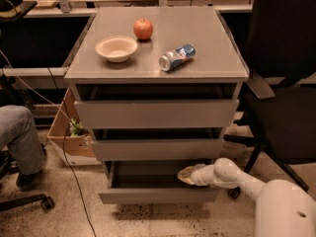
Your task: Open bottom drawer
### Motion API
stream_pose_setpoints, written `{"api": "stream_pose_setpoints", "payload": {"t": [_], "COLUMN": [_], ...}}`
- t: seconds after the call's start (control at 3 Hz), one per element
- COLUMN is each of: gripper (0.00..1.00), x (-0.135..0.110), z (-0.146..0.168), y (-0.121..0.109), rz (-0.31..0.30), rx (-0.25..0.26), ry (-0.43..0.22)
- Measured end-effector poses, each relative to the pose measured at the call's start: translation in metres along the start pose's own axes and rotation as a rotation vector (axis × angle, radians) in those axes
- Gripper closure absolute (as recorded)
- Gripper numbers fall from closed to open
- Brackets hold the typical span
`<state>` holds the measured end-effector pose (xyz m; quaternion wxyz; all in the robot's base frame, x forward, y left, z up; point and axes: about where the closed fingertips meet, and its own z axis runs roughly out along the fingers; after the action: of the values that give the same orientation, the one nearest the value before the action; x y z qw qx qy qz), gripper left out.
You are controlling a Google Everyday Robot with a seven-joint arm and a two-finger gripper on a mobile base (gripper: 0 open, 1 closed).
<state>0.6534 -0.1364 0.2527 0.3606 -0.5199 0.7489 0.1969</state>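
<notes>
- The slim grey metal bottom drawer [158, 195] was found part-open, lower centre.
- The pale gripper [187, 175] was lodged inside it, fingers shut.
- A red apple [143, 28], cream bowl [116, 48] and toppled can [177, 57] were set on the cabinet top [212, 58].

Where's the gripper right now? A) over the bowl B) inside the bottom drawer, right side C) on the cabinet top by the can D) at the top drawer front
B: the gripper sits inside the pulled-out bottom drawer, near its right end.
</notes>
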Motion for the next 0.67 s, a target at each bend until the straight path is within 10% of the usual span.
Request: {"api": "stream_pose_setpoints", "payload": {"t": [0.67], "gripper": [1.00], "x": [0.020], "z": [0.041], "y": [-0.022], "rz": [0.025], "rx": [-0.030], "ry": [0.053]}}
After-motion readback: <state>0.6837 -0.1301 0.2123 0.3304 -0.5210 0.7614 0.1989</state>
